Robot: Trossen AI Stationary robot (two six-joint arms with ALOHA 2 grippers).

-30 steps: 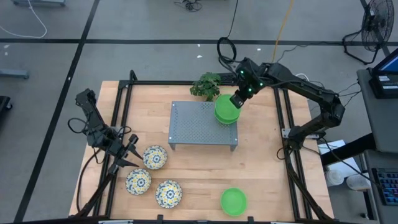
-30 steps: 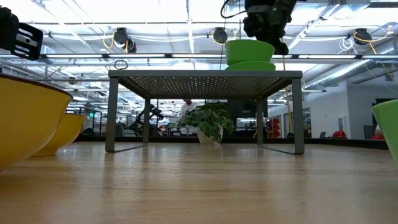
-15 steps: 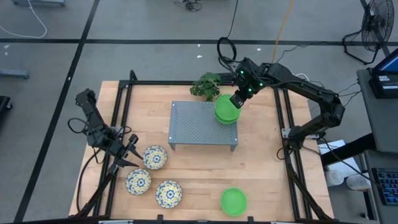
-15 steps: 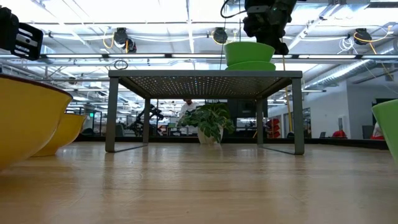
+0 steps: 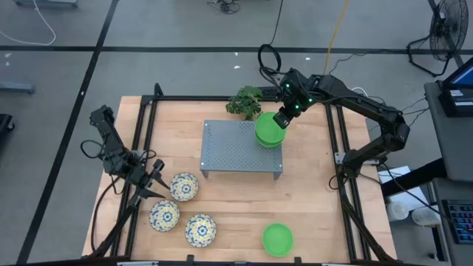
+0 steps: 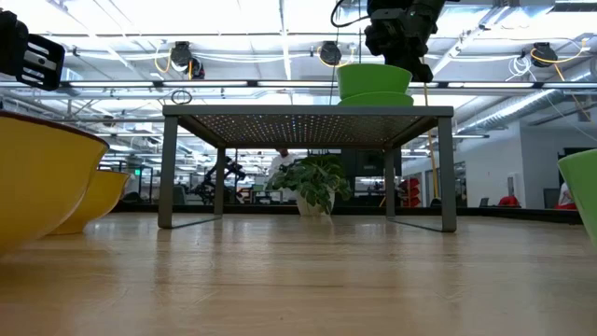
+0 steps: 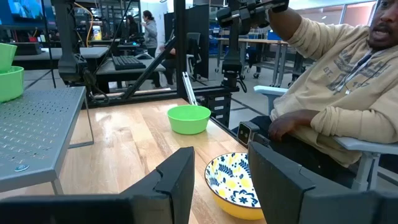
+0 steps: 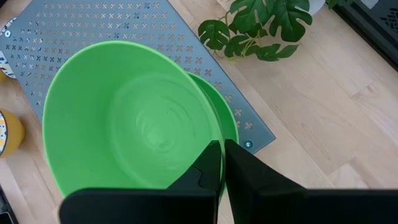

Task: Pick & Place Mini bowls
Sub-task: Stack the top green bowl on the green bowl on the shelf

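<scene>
No text, label, brand, number or sign can be read anywhere in these views.

Two plain green mini bowls (image 5: pixel 268 131) are stacked upright on the grey perforated rack's (image 5: pixel 235 148) far right corner, the upper one tilted. A third green bowl (image 5: pixel 277 239) sits right of three floral white bowls (image 5: pixel 183 186), clustered near the rack's front-left.

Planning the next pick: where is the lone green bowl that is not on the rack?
In the high view the lone green bowl sits on the table near its front edge, right of the three floral bowls and in front of the grey rack.
</scene>
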